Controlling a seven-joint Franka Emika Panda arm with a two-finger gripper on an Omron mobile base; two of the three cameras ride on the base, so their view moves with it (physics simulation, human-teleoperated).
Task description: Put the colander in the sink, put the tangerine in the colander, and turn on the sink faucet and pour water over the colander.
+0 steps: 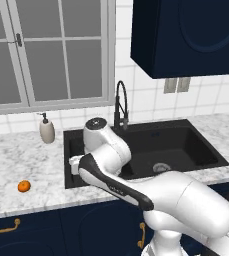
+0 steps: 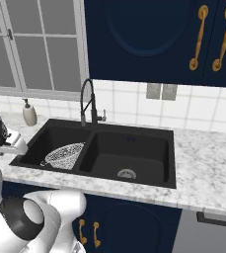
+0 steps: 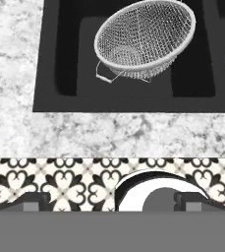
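The gripper's fingers are barely readable: in the hand view two dark tips (image 3: 35,201) sit at the very bottom edge, set far apart with nothing between them, so they look spread and empty, though so little shows that this is a judgement. The camera looks down past them onto the marbled white-grey stone counter (image 3: 109,135) at the front lip of the matte black double-basin sink (image 3: 60,59).

Beyond that lip, inside the sink's left basin, the silvery-white wire-mesh colander (image 3: 143,37) rests tilted, its rim higher on one side; the right base view shows it leaning against the divider side of that basin (image 2: 65,154). So the first step looks done.

The relation that matters next is where the small round orange tangerine (image 1: 24,186) lies. It sits on the counter well to the left of the sink, near the front edge, apart from the white soap-dispenser bottle (image 1: 47,131) standing by the wall. The hand, near the sink's front-left corner, would have to swing left and away from the colander to reach it. The tall black gooseneck faucet (image 1: 120,105) stands behind the divider, with no water running.
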